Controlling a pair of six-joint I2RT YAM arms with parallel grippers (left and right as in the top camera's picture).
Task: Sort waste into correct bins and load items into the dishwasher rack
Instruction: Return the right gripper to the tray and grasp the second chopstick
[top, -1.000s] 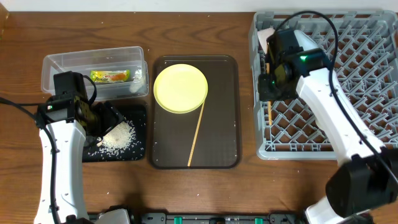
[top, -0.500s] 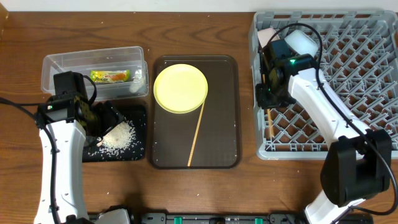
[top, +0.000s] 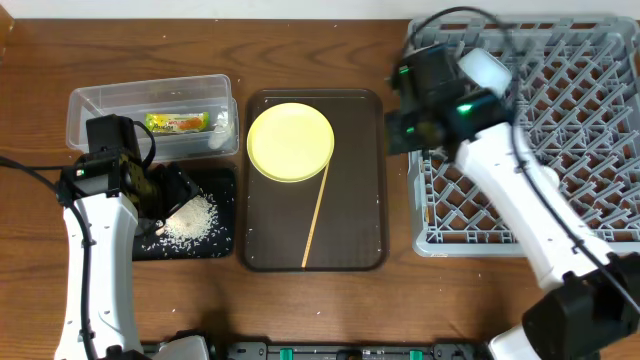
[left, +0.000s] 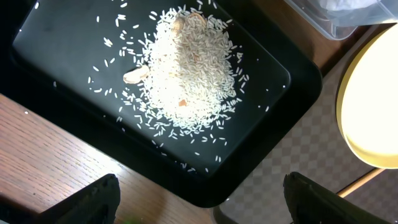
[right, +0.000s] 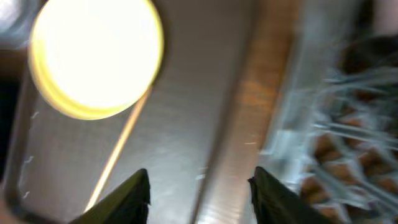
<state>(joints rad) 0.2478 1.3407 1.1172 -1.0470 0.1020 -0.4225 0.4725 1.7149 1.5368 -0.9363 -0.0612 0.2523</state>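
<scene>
Centrally, round yellow plate (top: 290, 142), possibly glossy

Even, bright light falls from above in the overhead view: the yellow plate (top: 290, 142) is crisp, its shadow thin and soft, while the right arm (top: 505, 175) to its right smears with motion. The right wrist view streaks all over, and the yellow plate (right: 96, 56) there burns out to white glare. The left wrist view is sharp on the rice (left: 186, 68) left of the yellow plate (left: 373, 106).

Rice heap (left: 186, 71) on black tray (left: 56, 50), yellow plate (top: 290, 141)
</scene>
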